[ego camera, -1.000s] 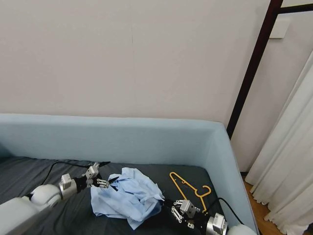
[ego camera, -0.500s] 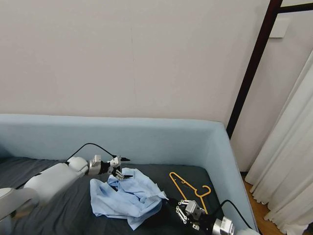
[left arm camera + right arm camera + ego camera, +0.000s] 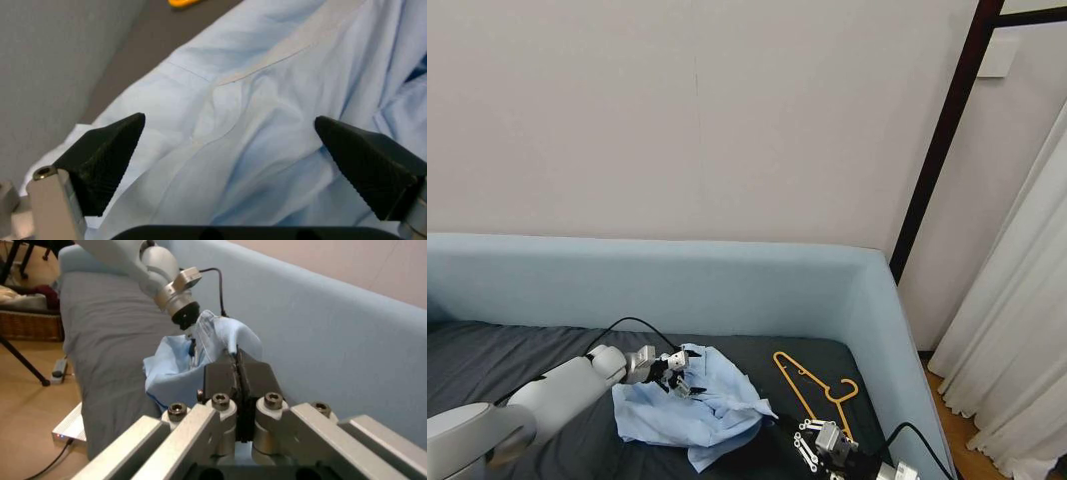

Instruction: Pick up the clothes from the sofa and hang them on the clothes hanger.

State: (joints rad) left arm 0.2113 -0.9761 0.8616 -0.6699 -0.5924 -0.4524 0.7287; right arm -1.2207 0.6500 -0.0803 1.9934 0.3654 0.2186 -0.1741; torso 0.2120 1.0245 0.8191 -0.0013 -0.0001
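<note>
A crumpled light-blue shirt (image 3: 695,408) lies on the dark grey sofa seat (image 3: 507,360). My left gripper (image 3: 675,376) hovers at the shirt's back edge, near the backrest. In the left wrist view its gripper (image 3: 230,150) is open, with the black fingertips (image 3: 100,160) spread wide over the shirt (image 3: 267,115) and a collar seam between them. An orange hanger (image 3: 814,385) lies flat on the seat to the right of the shirt. My right gripper (image 3: 819,447) is low at the front, below the hanger; its pads (image 3: 237,377) are pressed together, holding a corner of the shirt, facing the shirt (image 3: 187,360).
The pale blue backrest (image 3: 727,285) and right armrest (image 3: 882,340) wall in the seat. A dark pole (image 3: 937,150) stands by the wall at the right, with white curtains (image 3: 1017,330) beyond. A basket (image 3: 27,310) and a white box (image 3: 70,427) sit on the floor.
My left gripper came down and across onto the shirt's back edge. My right gripper has drawn back toward the front edge of the seat.
</note>
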